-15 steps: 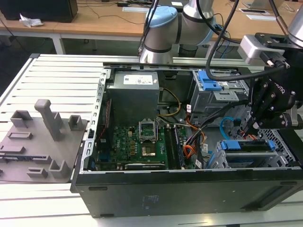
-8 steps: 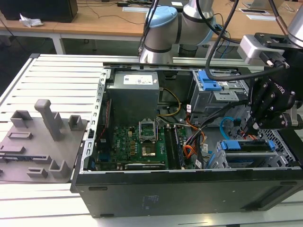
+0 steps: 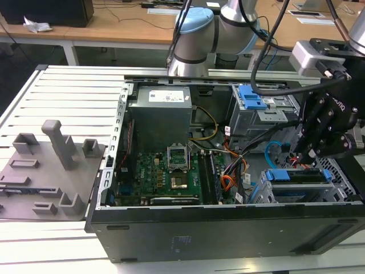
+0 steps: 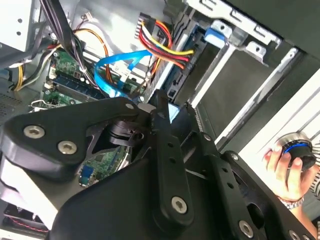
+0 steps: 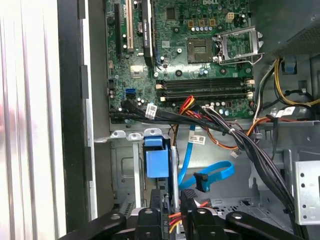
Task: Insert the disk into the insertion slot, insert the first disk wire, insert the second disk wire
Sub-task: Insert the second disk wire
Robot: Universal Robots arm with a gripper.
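Open computer case (image 3: 171,228) on a slatted bench — I see the gripper (image 3: 311,149) angled down over the disk (image 3: 299,175), seated in the insertion slot (image 3: 342,191). Jaws look open near the bundle of coloured wires (image 4: 162,47) — the second disk wire (image 3: 272,149) loops just beside.

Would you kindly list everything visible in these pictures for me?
computer case: one, black, open, on slatted table
motherboard: one, green, inside case
disk: one, blue-framed, in insertion slot
second disk wire: one, light blue, looped beside slot
wire bundle: one, red, yellow, orange, black, near slot
fixture tray: one, grey, exterior view's left
hand: one, a person's, outside case
gripper: one, black, above disk
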